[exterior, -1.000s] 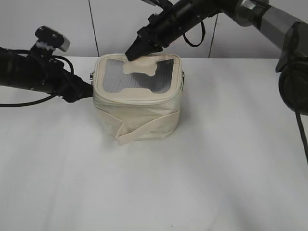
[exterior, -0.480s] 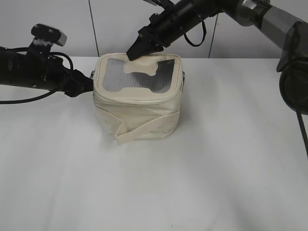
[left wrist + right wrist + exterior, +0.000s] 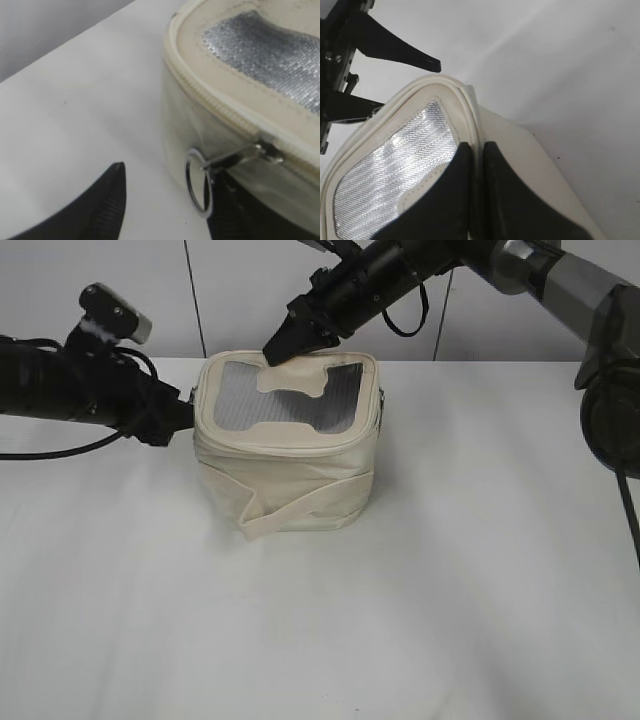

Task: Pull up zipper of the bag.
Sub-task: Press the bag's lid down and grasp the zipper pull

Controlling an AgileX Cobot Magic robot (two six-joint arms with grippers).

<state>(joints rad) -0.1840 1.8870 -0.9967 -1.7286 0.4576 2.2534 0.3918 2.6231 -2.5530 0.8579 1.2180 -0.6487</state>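
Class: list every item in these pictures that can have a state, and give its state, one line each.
bag: upright on the table, lid down.
zipper: teeth closed along the visible rim.
ring pull: hanging between the open fingers, not gripped.
left gripper: open.
right gripper: pinching the bag's rear rim.

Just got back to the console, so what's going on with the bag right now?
The right gripper is pinched shut on the back top rim of the bag, steadying it on the table. The left gripper is at the bag's left side, open, with the zipper slider's ring pull between its fingers, not yet clamped.
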